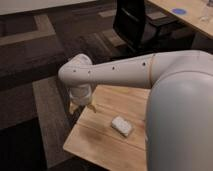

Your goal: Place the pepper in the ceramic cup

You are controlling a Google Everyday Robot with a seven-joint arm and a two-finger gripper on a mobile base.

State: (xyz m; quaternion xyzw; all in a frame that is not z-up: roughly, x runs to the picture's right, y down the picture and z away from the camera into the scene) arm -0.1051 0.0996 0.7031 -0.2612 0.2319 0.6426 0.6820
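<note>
Well, from my seat the tool (83,106) hung at the end of the white, smooth-shelled robot arm (115,67), pointing straight down over the far left corner of the light wooden surface (95,137). Its two tan fingertips (74,107) stood apart with nothing that I could see between them, so I read it as open. The tips hung well above the surface, by its left edge.

I looked for the pepper and could not make it out, neither under the tool nor on the bare wood, so I could not place it relative to the tool. The ceramic cup did not show either. The arm's bulky shoulder covered the whole right side of the surface, and whatever lay behind it was hidden from me.

The one thing in plain sight was a small whitish rectangular block (122,126), flat on the wood, to the right of the tool in my view and nearer the camera, well apart from the fingertips. Beyond the surface lay dark patterned carpet (30,60). A black office chair (132,22) stood near the top, beside a second pale wooden table (192,17) bearing a round blue mark (178,11).
</note>
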